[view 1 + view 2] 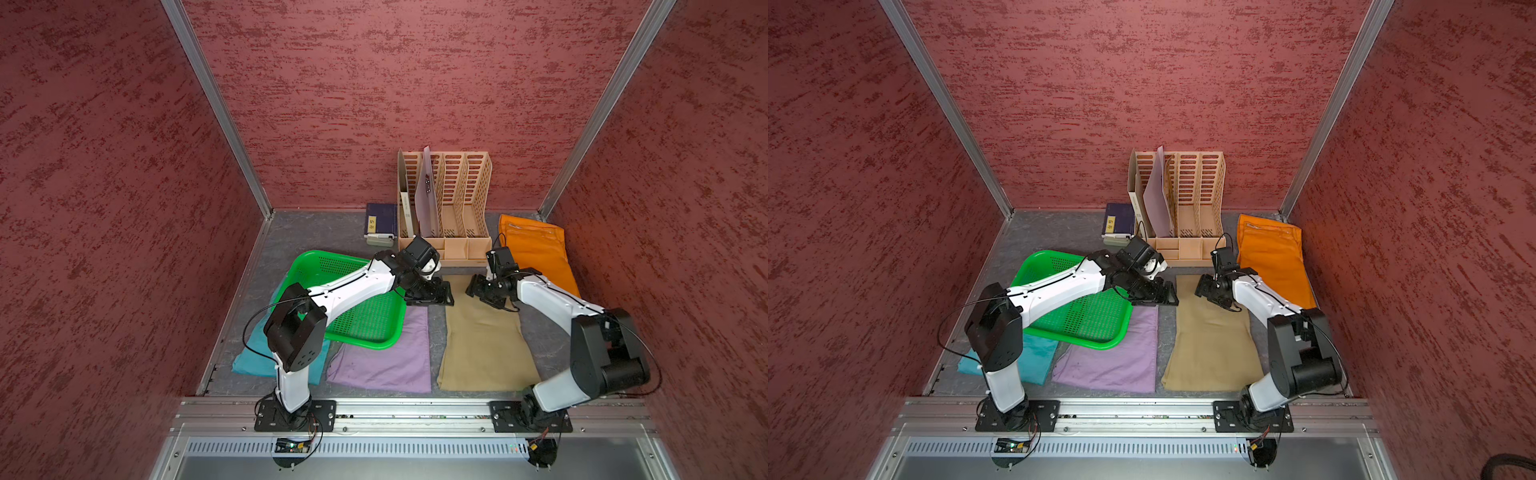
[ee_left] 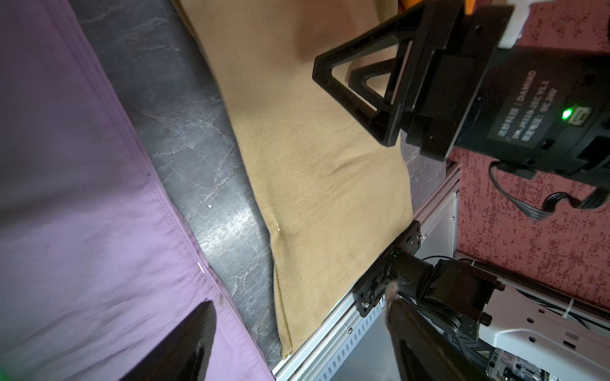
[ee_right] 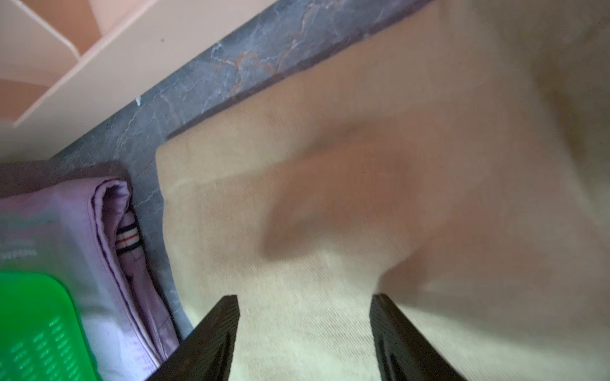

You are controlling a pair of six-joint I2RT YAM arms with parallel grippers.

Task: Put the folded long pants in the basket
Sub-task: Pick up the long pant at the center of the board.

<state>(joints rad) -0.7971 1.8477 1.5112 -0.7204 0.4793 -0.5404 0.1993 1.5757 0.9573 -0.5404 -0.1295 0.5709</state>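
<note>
Underfoot, so to speak, is a dark grey marbled counter [image 1: 299, 232], closed in on three sides by red textured walls [image 1: 415, 104] with an aluminium rail along the front. At the back stands a beige slotted file organiser [image 1: 457, 195], and a dark blue book [image 1: 380, 220] lies just beside it.

All four folded pants lie flat on the counter. The teal pants [image 1: 249, 357] and lilac pants [image 1: 386, 361] are side by side near the front. The green basket [image 1: 365, 322] rests partly on top of both. The tan pants [image 1: 482, 349] are next over, apart from the lilac pair by a strip of bare counter. The orange pants [image 1: 536, 249] lie by the right wall.

The left gripper [image 2: 300, 298] hangs over the far end of that bare strip, its jaws spread wide and holding nothing. The right gripper [image 3: 303, 297] faces it over the far end of the tan pants, its jaws also apart with tan cloth showing between them, unpinched. The blurred right wrist view does not show whether its fingertips [image 3: 224, 316] touch the cloth.
</note>
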